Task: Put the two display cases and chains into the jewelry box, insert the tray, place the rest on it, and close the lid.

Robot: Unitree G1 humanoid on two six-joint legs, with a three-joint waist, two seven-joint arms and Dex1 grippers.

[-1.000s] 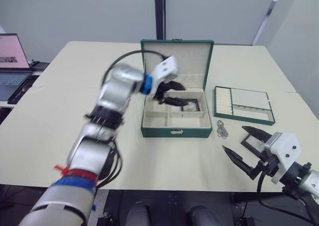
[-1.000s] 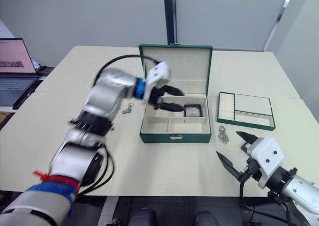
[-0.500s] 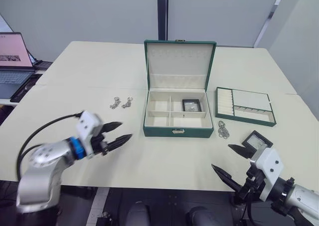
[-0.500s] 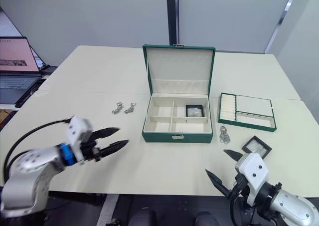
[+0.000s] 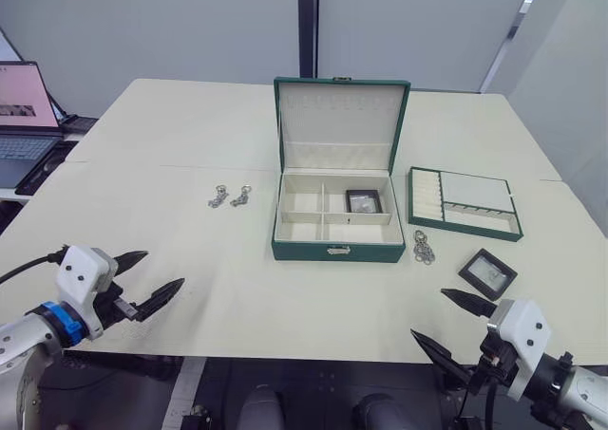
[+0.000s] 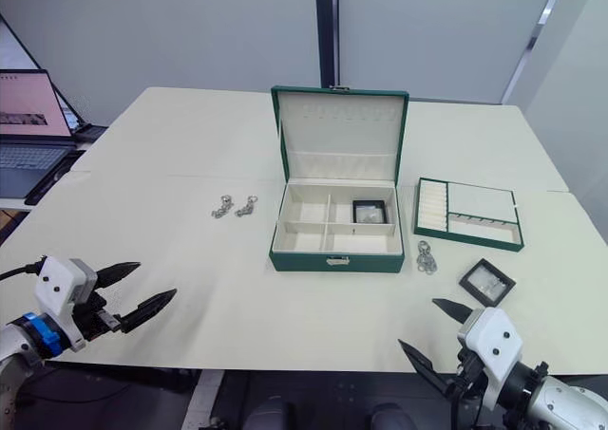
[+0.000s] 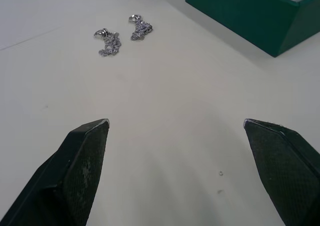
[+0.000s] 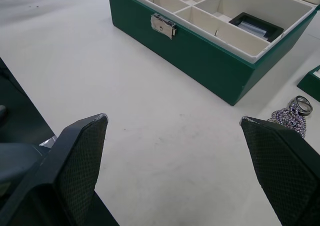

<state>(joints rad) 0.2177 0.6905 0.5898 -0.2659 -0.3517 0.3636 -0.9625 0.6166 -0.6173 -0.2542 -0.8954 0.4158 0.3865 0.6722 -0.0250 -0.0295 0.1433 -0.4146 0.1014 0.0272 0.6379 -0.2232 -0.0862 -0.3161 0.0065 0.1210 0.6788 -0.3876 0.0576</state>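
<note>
The left gripper sits at the lower left of the head view, its two black fingers spread wide and holding nothing, over the near edge of the table. The right gripper sits at the lower right, also spread wide and empty, just off the table's front edge. Just above it lies one display case, flat on the table, and up and to the left of that one small pile of chains lies beside the box's front right corner. A second display case rests in the rear right compartment of the jewelry box, which stands at the centre with its lid upright. One green tray lies to the right of the box. Left of the box, two more chains lie side by side, close but apart. One laptop shows at the left edge.
</note>
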